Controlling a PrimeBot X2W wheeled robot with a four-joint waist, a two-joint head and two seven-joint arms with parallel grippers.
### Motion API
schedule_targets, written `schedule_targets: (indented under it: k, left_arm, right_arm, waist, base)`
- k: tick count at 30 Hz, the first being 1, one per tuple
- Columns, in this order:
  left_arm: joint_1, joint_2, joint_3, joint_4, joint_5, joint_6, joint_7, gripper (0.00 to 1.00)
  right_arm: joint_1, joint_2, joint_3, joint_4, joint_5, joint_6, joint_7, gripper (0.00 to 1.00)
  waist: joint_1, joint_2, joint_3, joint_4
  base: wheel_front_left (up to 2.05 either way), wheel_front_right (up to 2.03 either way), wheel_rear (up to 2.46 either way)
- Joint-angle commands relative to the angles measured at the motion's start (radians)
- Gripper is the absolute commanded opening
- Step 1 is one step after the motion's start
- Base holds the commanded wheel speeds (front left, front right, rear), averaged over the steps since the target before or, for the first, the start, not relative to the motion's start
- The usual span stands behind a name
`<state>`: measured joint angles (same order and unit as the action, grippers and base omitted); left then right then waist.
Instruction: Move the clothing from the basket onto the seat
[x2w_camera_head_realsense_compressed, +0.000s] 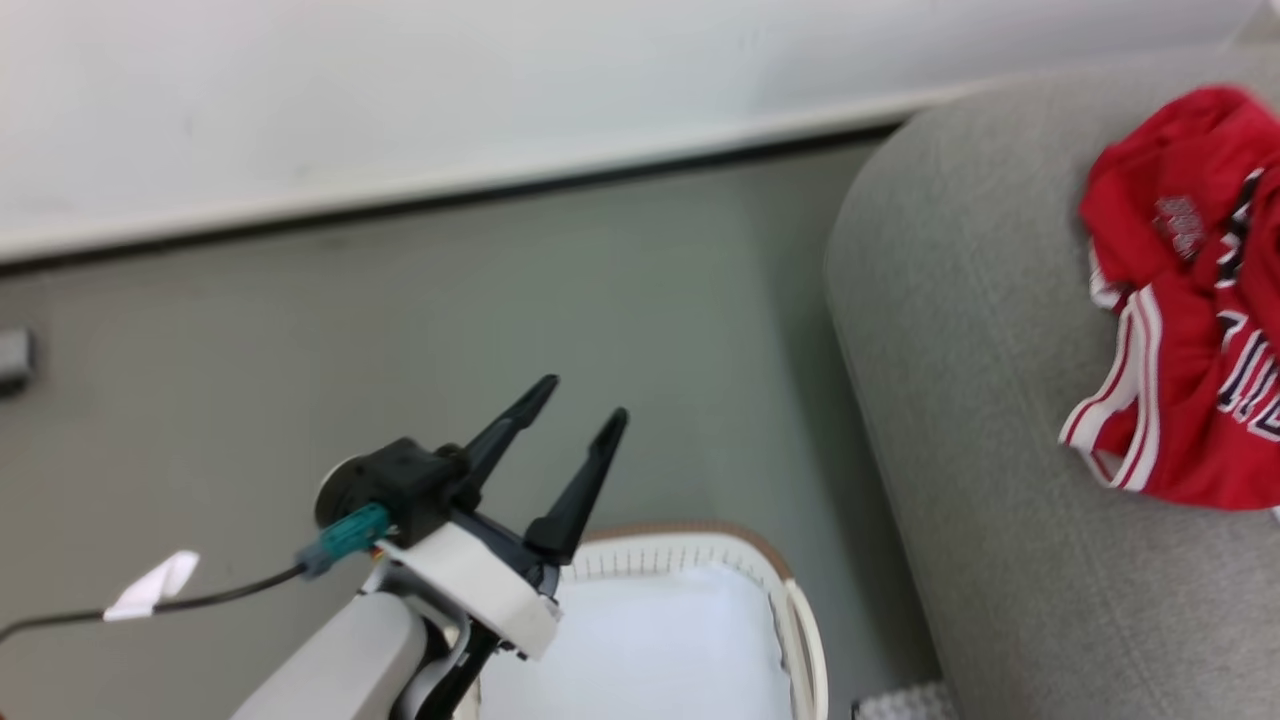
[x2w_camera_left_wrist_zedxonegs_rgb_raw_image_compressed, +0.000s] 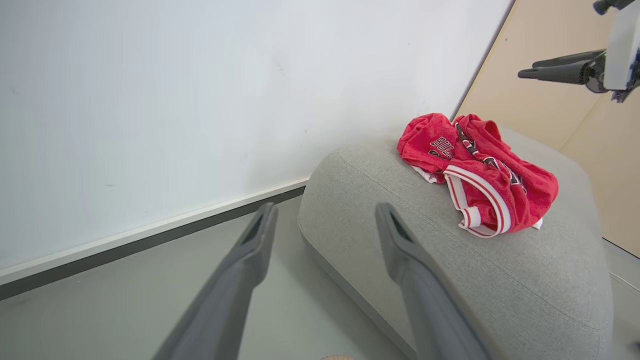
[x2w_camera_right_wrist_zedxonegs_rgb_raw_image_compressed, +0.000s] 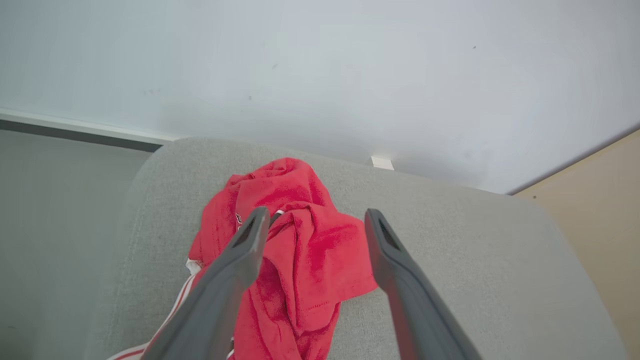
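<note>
Currently clothing (x2w_camera_left_wrist_zedxonegs_rgb_raw_image_compressed: 500, 185) on seat (x2w_camera_left_wrist_zedxonegs_rgb_raw_image_compressed: 400, 240); left pincer (x2w_camera_head_realsense_compressed: 583, 397), right pincer (x2w_camera_right_wrist_zedxonegs_rgb_raw_image_compressed: 316, 211) spread.

I see the clothing (x2w_camera_left_wrist_zedxonegs_rgb_raw_image_compressed: 480, 175) lying in a crumpled red heap on top of the seat (x2w_camera_left_wrist_zedxonegs_rgb_raw_image_compressed: 400, 250), toward the part nearer the wall. White-and-red striped trim curls out along one edge of the heap. Black-and-white lettering shows across the folds, too creased for me to read in full. The seat is a big light-grey upholstered block with rounded corners and a stitched seam running along the edge of its top, and it stands on the floor. The basket (x2w_camera_head_realsense_compressed: 800, 620) stands upright on the floor just beside the seat, well apart from the heap. I can make out its tan rim, perforated white wall, one white handle on the seat side and its white bottom.
</note>
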<state>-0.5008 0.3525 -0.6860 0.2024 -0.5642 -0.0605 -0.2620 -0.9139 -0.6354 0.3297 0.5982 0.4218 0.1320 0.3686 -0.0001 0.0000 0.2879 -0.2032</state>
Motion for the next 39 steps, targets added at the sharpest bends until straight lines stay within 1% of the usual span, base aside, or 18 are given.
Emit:
schedule_targets:
  k: [1, 4, 8, 11, 15, 18, 19, 20, 21, 23, 26, 29, 32, 36, 39]
  left_arm:
    - [0.026, -0.002, 0.017, 0.005, -0.008, 0.009, -0.001, 1.00]
    - [0.057, -0.008, 0.067, 0.000, -0.010, 0.025, -0.001, 1.00]
    - [0.108, 0.000, 0.144, -0.006, -0.011, 0.048, -0.002, 1.00]
    - [0.139, -0.002, 0.198, -0.012, -0.006, 0.064, -0.002, 1.00]
    - [0.185, -0.011, 0.279, -0.026, -0.008, 0.088, -0.002, 1.00]
    - [0.228, -0.016, 0.333, -0.028, -0.011, 0.096, -0.002, 1.00]
    - [0.242, -0.017, 0.350, -0.031, -0.004, 0.093, -0.002, 1.00]
    - [0.242, -0.017, 0.350, -0.031, -0.004, 0.093, -0.002, 1.00]
    - [0.252, -0.029, 0.368, -0.050, -0.003, 0.079, -0.002, 1.00]
    - [0.294, -0.036, 0.409, -0.059, 0.016, 0.070, -0.002, 1.00]
    - [0.335, -0.062, 0.470, -0.065, 0.043, 0.060, -0.002, 1.00]
    - [0.375, -0.089, 0.527, -0.055, 0.067, 0.034, -0.002, 1.00]
    - [0.408, -0.118, 0.581, -0.032, 0.110, 0.017, -0.002, 1.00]
    - [0.441, -0.170, 0.643, -0.018, 0.174, -0.001, -0.002, 1.00]
    - [0.454, -0.204, 0.665, -0.004, 0.211, -0.026, -0.002, 1.00]
  right_arm:
    - [0.026, -0.020, 0.016, -0.026, 0.026, -0.003, -0.016, 1.00]
    - [0.043, -0.033, 0.041, -0.095, 0.079, -0.003, -0.069, 1.00]
    - [0.097, -0.011, 0.064, -0.159, 0.123, -0.003, -0.129, 1.00]
    - [0.137, 0.000, 0.057, -0.206, 0.135, -0.003, -0.212, 1.00]
    - [0.234, 0.055, -0.004, -0.246, 0.122, -0.003, -0.340, 1.00]
    - [0.325, 0.112, -0.062, -0.284, 0.104, -0.003, -0.423, 1.00]
    - [0.358, 0.130, -0.080, -0.298, 0.093, -0.003, -0.446, 1.00]
    - [0.358, 0.130, -0.080, -0.298, 0.093, -0.003, -0.446, 1.00]
    - [0.391, 0.159, -0.100, -0.313, 0.095, -0.003, -0.468, 1.00]
    - [0.470, 0.209, -0.138, -0.345, 0.078, -0.003, -0.512, 1.00]
    - [0.579, 0.281, -0.175, -0.391, 0.037, -0.003, -0.561, 1.00]
    - [0.677, 0.352, -0.190, -0.429, -0.005, -0.003, -0.602, 1.00]
    - [0.759, 0.414, -0.196, -0.435, -0.050, -0.003, -0.624, 1.00]
    - [0.829, 0.490, -0.210, -0.439, -0.091, -0.003, -0.633, 1.00]
    - [0.859, 0.526, -0.216, -0.451, -0.106, -0.003, -0.632, 1.00]
  waist:
    - [0.0001, 0.0000, -0.109, 0.005]
    - [0.0001, 0.0000, -0.170, 0.028]
    - [0.0001, 0.0000, -0.228, 0.056]
    - [0.0001, 0.0000, -0.262, 0.084]
    - [0.0001, 0.0000, -0.288, 0.113]
    - [0.0001, 0.0000, -0.299, 0.130]
    - [0.0001, 0.0000, -0.301, 0.134]
    - [0.0001, 0.0000, -0.301, 0.134]
    - [0.0001, 0.0000, -0.302, 0.139]
    - [0.0001, 0.0000, -0.303, 0.150]
    - [0.0001, 0.0000, -0.304, 0.161]
    - [0.0001, 0.0000, -0.304, 0.168]
    - [0.0001, 0.0000, -0.304, 0.170]
    - [0.0001, 0.0000, -0.301, 0.178]
    - [0.0001, 0.0000, -0.295, 0.179]
  base:
    - [0.00, 0.00, 0.00]
    - [0.00, 0.00, 0.00]
    - [0.00, 0.00, 0.00]
    - [0.00, 0.00, 0.00]
    - [0.00, 0.00, 0.00]
    - [0.00, 0.00, 0.00]
    - [0.00, 0.00, 0.00]
    - [0.00, 0.00, 0.00]
    - [0.00, 0.00, 0.00]
    - [0.00, 0.00, 0.00]
    - [0.00, 0.00, 0.00]
    - [0.00, 0.00, 0.00]
    - [0.00, 0.00, 0.00]
    - [0.00, 0.00, 0.00]
    - [0.00, 0.00, 0.00]
